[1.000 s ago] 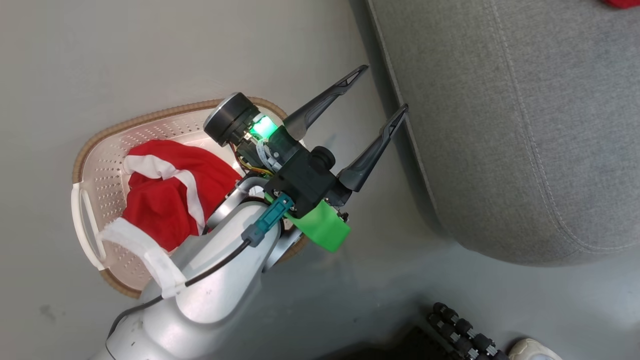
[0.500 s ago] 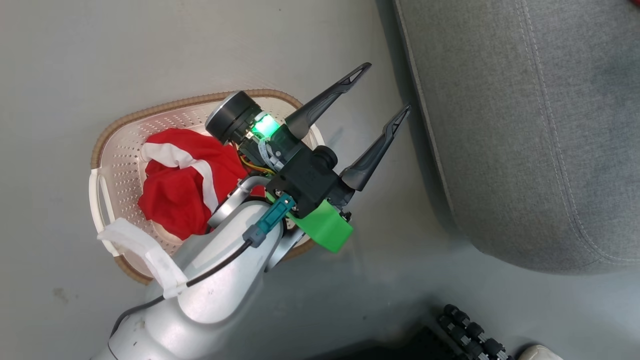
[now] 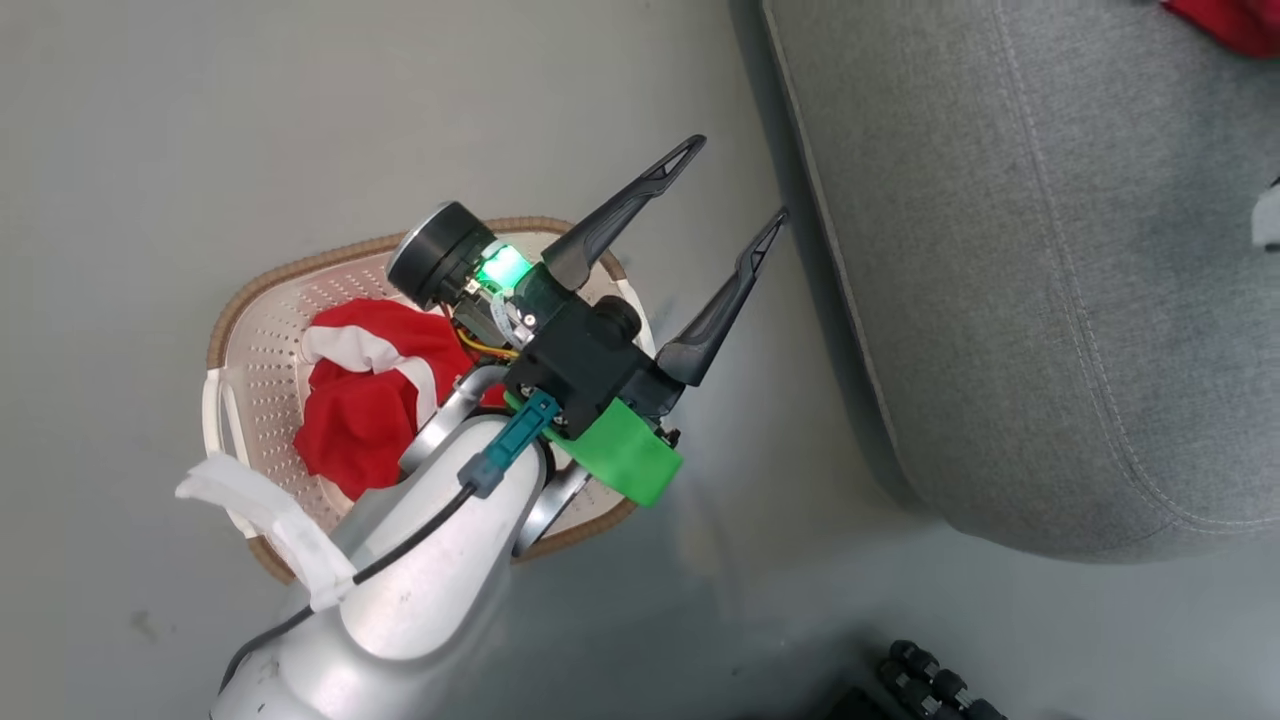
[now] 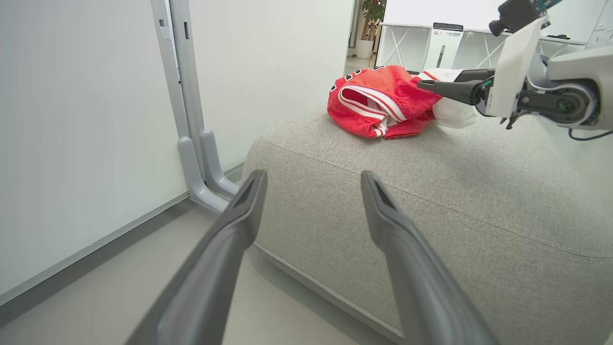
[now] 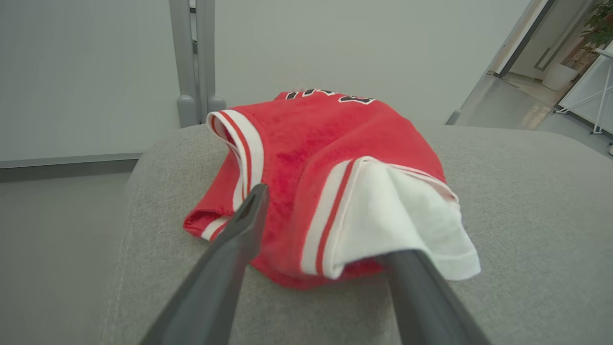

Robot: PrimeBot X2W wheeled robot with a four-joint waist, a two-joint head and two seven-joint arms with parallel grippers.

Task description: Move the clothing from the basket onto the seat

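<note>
I'm looking down from the head camera, and the left claw (image 3: 732,182) is hanging wide open with nothing in it. Its two dark fingers are pointing up and right toward the seat (image 3: 1000,300), tips over the strip of grey floor (image 3: 300,120) between the basket (image 3: 265,345) and the seat's rounded edge. The basket is sitting on the floor to the left, and one red garment (image 3: 360,430) is lying crumpled inside it, white stripes showing, partly hidden behind my silver forearm (image 3: 420,590). On the right wrist camera, the right claw (image 5: 330,223) is standing released, fingers spread apart and low over the cushion. The other red garment (image 5: 330,143) is lying in a heap on the seat between them, its white panel draping over the tip of the right-hand finger. Whether the left-hand finger is touching the red cloth or sitting just beside it, I can't tell. Black lettering is showing along the heap's far edge. From the left wrist camera I'm seeing that heap toward the far side of the seat, with a finger of the right claw reaching in from the right.
</note>
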